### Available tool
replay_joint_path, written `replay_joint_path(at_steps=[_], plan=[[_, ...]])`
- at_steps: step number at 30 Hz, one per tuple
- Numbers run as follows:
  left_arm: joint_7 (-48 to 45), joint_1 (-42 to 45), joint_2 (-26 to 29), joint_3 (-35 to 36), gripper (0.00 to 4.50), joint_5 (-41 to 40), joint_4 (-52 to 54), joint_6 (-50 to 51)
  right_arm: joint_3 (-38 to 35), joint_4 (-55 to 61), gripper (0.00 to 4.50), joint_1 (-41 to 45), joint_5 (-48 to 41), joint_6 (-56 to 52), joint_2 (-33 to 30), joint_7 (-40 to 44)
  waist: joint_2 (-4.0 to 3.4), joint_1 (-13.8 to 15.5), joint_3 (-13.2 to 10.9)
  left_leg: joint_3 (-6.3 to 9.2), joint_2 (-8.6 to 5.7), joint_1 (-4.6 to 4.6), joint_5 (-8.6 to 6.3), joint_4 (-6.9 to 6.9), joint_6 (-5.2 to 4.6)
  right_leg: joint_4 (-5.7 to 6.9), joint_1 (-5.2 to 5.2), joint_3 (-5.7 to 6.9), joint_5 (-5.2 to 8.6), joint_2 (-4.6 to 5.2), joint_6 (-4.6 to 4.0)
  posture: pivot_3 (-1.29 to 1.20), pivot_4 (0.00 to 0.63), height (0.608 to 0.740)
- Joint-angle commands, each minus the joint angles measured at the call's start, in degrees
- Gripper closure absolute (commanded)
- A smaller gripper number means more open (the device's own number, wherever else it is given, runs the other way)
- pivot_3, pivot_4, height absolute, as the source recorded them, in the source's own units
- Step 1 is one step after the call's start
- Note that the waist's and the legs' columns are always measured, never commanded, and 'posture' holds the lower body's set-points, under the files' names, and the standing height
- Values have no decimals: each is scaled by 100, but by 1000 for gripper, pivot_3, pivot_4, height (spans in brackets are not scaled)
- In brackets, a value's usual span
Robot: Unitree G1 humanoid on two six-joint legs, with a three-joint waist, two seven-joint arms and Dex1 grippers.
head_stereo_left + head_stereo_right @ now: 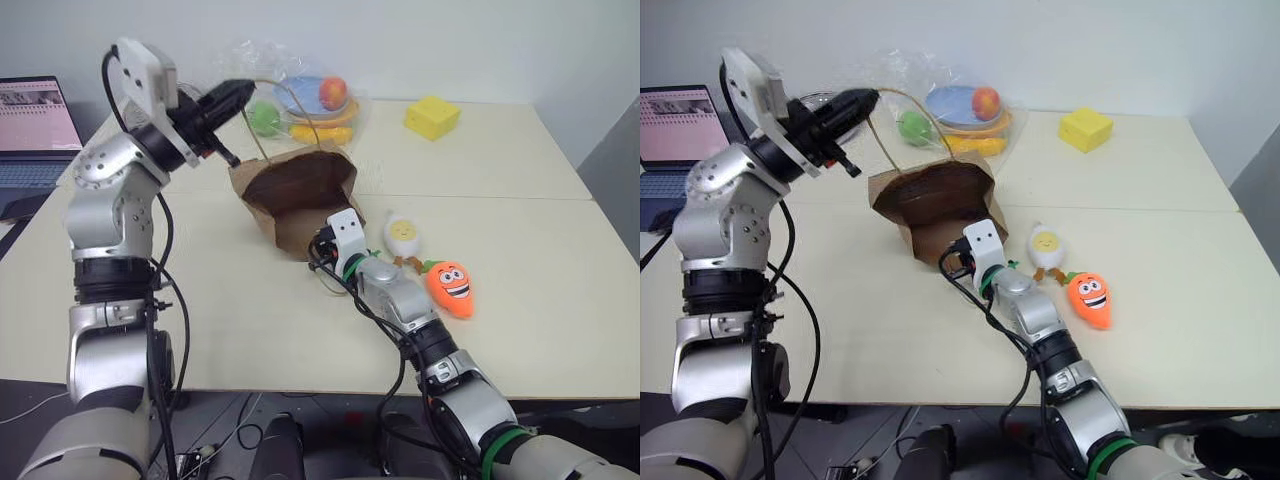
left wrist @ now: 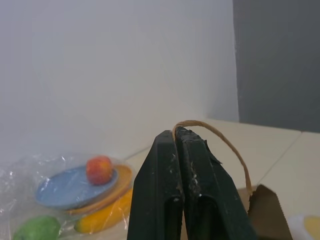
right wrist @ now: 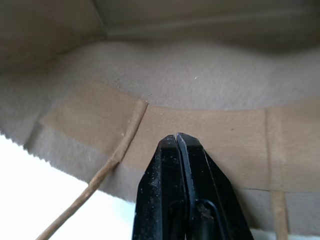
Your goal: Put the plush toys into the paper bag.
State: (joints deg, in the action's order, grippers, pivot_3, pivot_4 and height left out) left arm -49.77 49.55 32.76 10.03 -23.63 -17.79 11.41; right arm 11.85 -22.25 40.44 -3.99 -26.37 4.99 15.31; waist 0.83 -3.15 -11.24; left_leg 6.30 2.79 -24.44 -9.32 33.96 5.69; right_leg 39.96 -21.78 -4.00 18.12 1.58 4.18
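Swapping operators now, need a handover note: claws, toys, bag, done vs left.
Left claw: shut on the paper bag's handle, raised.
Right claw: shut at the near rim of the paper bag; whether it pinches the paper is unclear.
Paper bag lies on the table, mouth toward the robot.
Egg toy and carrot toy lie on the table right of it.
Done: mouth held open. Left: both toys.

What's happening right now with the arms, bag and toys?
Left gripper shut on tan handle. Right gripper shut at brown paper bag rim. White egg toy, orange carrot toy on table, unobstructed.
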Motion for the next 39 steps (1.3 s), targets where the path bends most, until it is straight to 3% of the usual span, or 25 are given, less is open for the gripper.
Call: replay_joint_path(at_steps=[1, 4, 7, 14, 18, 23, 29, 33, 39], plan=[[-26, 5, -63, -109, 4500, 2, 437, -38, 87, 1093, 4473, -21, -180, -331, -26, 339, 1, -5, 0, 1, 0, -6, 0, 0, 0, 0, -5, 1, 0, 0, 0, 0, 150, 740], [-29, 11, -41, -127, 4500, 27, 449, -39, 48, 1824, 4473, -197, -368, -607, -144, 555, 1, -19, 0, 3, 1, -29, 0, 1, 0, 3, -30, 1, -1, -2, -1, 0, 150, 740], [-77, 13, -43, -151, 4500, 13, 480, -8, -163, 3038, 3976, -342, -765, -1237, -504, 836, 1, -17, 0, 2, 1, -30, 0, -1, 0, 1, -31, 1, 0, -1, -1, 0, 150, 740], [-327, -77, 107, -176, 4500, -55, 628, 165, -1510, 5675, 1534, -623, -1877, -3391, -1709, 794, 1, 14, 0, 3, 1, -36, 0, 0, 0, -3, -31, 3, 0, 0, 0, 0, 150, 740], [-488, -76, 246, -138, 4500, -80, 614, 236, -2143, 6790, 142, -1339, -1977, -4238, -2620, 669, 2, 22, 0, 2, 0, -35, 0, -2, 0, -7, -31, 2, 1, 1, -1, 0, 150, 740], [-585, -74, 285, -148, 4500, -79, 566, 227, -2352, 7326, 65, -2215, -1943, -4492, -2796, 323, 2, -14, 0, -4, 1, -33, 0, -1, -1, -7, -31, -3, 1, 1, -1, 0, 150, 740], [-613, -13, 209, -219, 4500, -43, 481, 213, -1824, 6723, 65, -4495, -819, -2818, -3101, -159, 7, 33, 2, -6, -2, -37, 0, 0, -1, -21, -27, -4, 2, 3, 0, 0, 150, 740], [-604, -24, 234, -215, 4500, -34, 490, 215, -1838, 6426, 65, -4824, -641, -2362, -2898, -297, 6, -21, 2, -13, -1, -35, 1, 7, -2, -27, -24, -11, 2, 3, 1, 0, 150, 740], [-600, -73, 295, -187, 4500, -49, 568, 260, -1781, 6245, 65, -4670, -636, -2054, -2770, -241, 6, -15, 2, -13, 0, -31, 3, 6, -6, -25, -24, -11, 3, 1, 2, 0, 150, 740]])
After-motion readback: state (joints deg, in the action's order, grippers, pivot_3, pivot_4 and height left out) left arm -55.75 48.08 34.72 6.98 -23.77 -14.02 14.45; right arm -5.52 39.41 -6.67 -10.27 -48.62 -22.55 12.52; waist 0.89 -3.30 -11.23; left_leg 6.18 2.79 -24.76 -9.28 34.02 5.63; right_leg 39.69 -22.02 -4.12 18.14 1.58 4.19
